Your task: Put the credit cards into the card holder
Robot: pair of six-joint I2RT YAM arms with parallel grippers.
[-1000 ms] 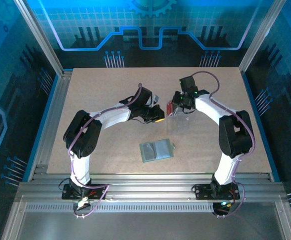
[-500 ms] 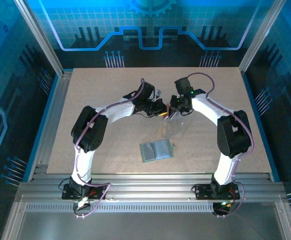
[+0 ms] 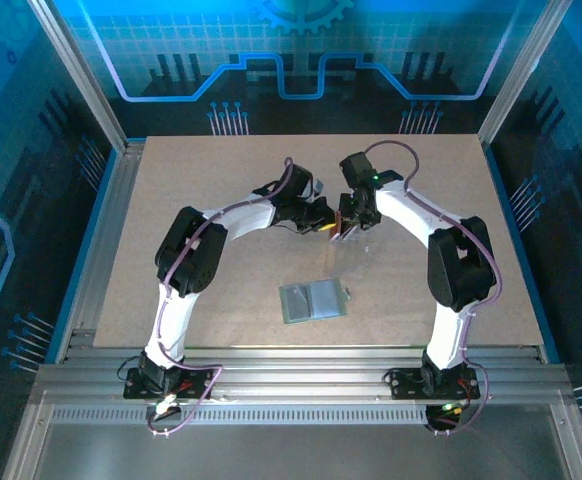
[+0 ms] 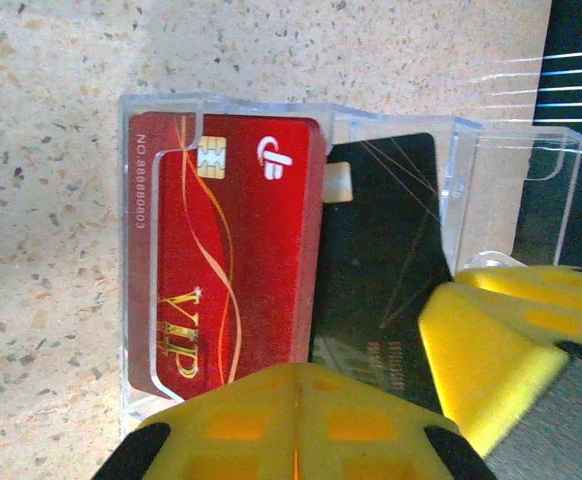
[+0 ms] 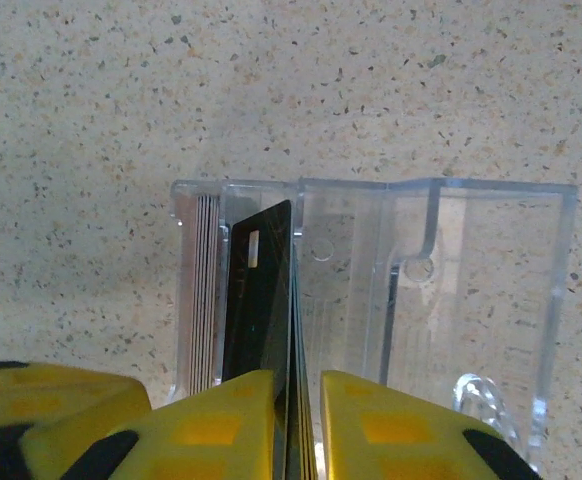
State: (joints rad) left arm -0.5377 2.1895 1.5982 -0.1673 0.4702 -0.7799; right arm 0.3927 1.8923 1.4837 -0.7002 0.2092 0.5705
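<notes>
A black card (image 5: 261, 290) stands on edge in a slot of a clear case (image 5: 471, 260). A stack of red cards (image 4: 231, 250) sits in the same case, its long edge overlapping the black one. Both are at the middle of the worktop (image 3: 201, 180), toward its far edge. The right gripper (image 5: 296, 385) straddles the black card's near end, with its fingers close on either side. They do not press the card yet. The left gripper (image 4: 296, 390) has its fingers pressed together at the case's edge, over the end of the red cards, and appears to be pinching the case. The holder (image 3: 314, 300) lies flat closer to the worktop's near edge, apart from both grippers. The step in hand looks like drawing the black card out of the case. To do it well, the right gripper would need a firm pinch on the card's flat faces. The pull should run straight along the slot, so the thin card neither bends nor jams against the clear walls. The left gripper should hold the case steady and level, or the red cards could slide out with it. Once free, the card has to travel toward the near edge and meet the holder's opening squarely. Counted, there are several cards, red and black, one clear case, one holder and two grippers.
</notes>
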